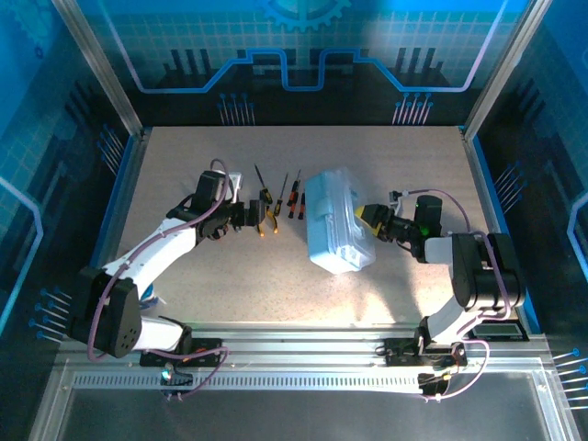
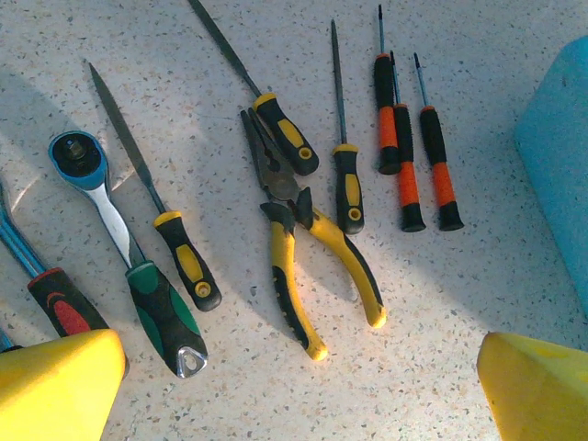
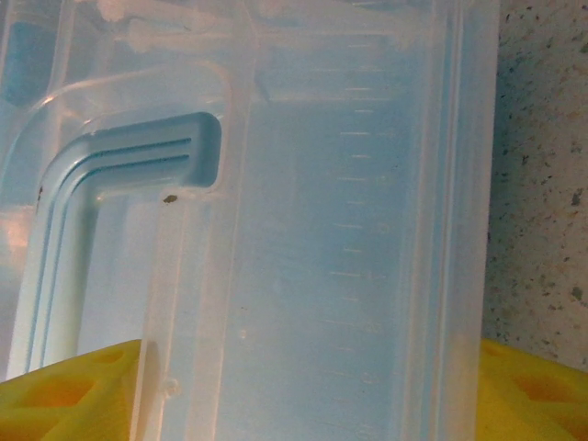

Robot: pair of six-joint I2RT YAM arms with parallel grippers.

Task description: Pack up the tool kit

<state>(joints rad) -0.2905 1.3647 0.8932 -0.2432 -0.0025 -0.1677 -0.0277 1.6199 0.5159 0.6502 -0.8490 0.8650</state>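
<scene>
The translucent light-blue case (image 1: 335, 220) of the tool kit lies mid-table, lid closed, handle (image 3: 83, 211) seen through the plastic. My right gripper (image 1: 369, 220) is at its right side, and the case wall (image 3: 367, 230) fills the span between the yellow fingers (image 3: 533, 390). Left of the case lie yellow-handled pliers (image 2: 294, 230), three orange/black screwdrivers (image 2: 404, 156) and yellow/black screwdrivers (image 2: 349, 188). My left gripper (image 2: 299, 395) hovers open just short of the pliers' handles, nothing between its fingers (image 2: 64, 381).
A green-handled ratchet (image 2: 138, 276) with a blue head and a red-gripped tool (image 2: 60, 308) lie left of the pliers. The case corner (image 2: 560, 156) sits close right of the screwdrivers. Blue walls (image 1: 115, 197) ring the speckled table.
</scene>
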